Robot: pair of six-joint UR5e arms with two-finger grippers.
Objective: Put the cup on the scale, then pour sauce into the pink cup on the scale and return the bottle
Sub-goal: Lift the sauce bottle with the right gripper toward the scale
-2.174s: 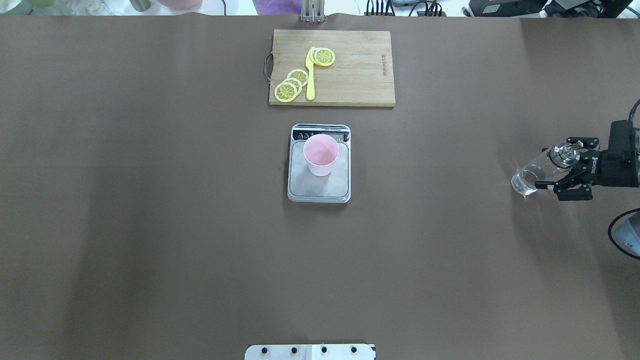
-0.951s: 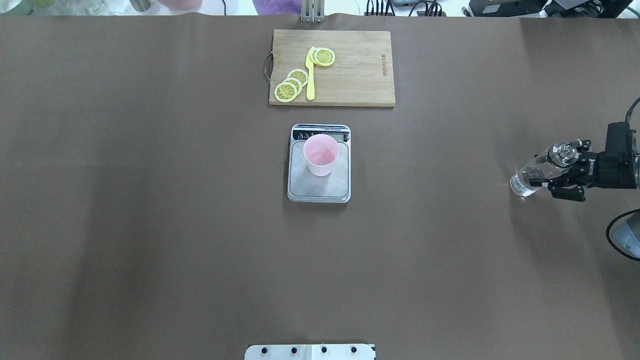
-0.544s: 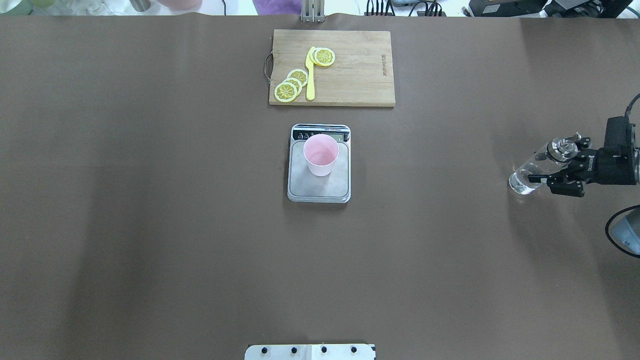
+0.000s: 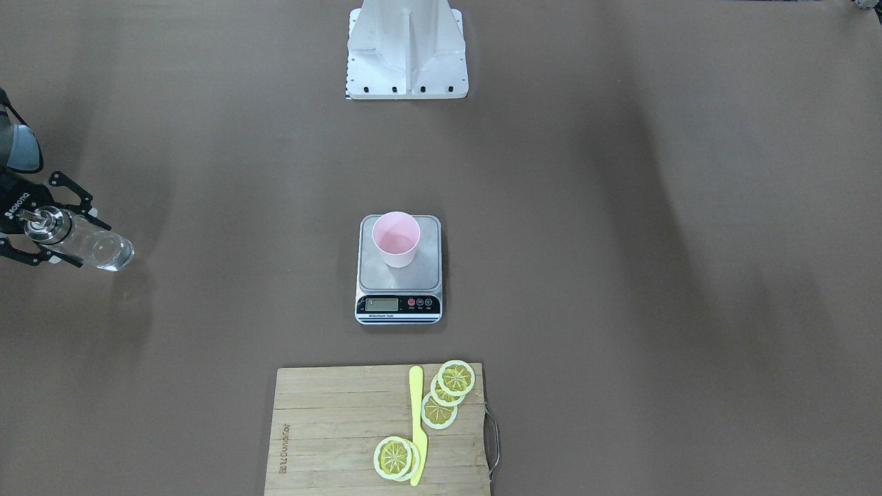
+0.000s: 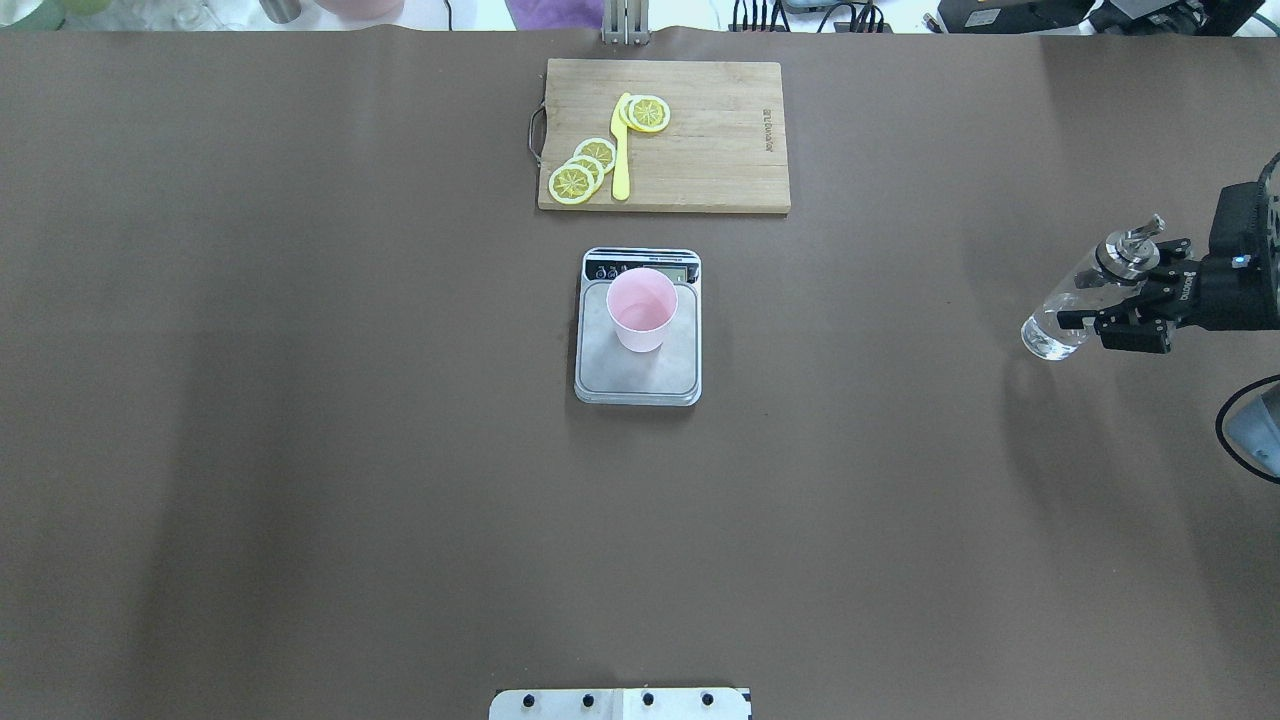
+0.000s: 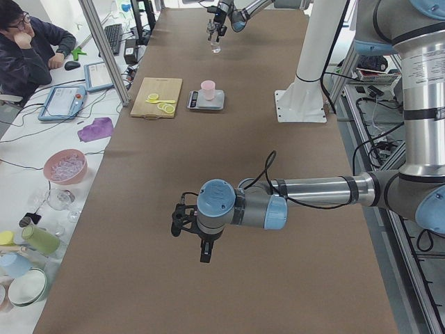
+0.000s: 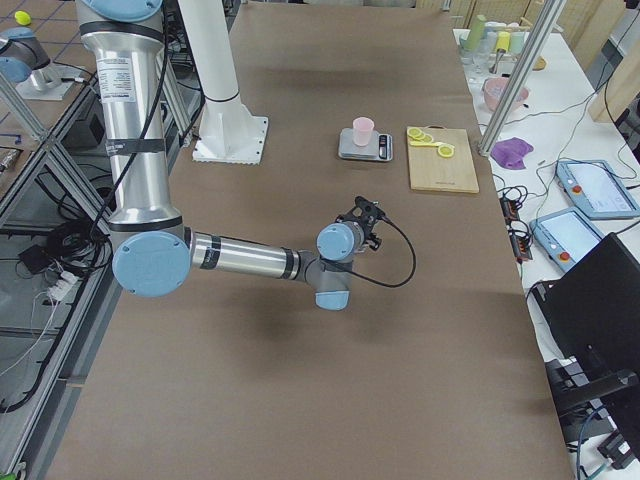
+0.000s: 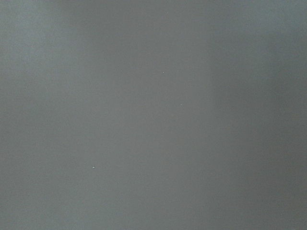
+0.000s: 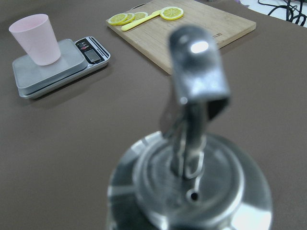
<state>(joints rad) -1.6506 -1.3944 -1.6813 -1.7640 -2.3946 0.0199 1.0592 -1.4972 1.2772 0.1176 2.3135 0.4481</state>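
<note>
Right tool (image 5: 1095, 300) closed on the clear bottle (image 5: 1055, 330) near the table's (image 5: 300, 450) right end, well apart from the pink cup (image 5: 641, 308); cup upright on the scale (image 5: 637, 378) at mid-table; cutting board (image 5: 720, 150) beyond the scale; left tool (image 6: 189, 226) over bare table, opening impossible to tell

Cup (image 5: 641, 305) on scale (image 5: 640, 375), cutting board (image 5: 710, 150) beyond the scale, bottle (image 5: 1055, 330) well apart to the robot's right

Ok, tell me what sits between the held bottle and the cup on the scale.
Nothing. In the overhead view only bare brown table runs from the bottle to the cup on the scale.
</note>
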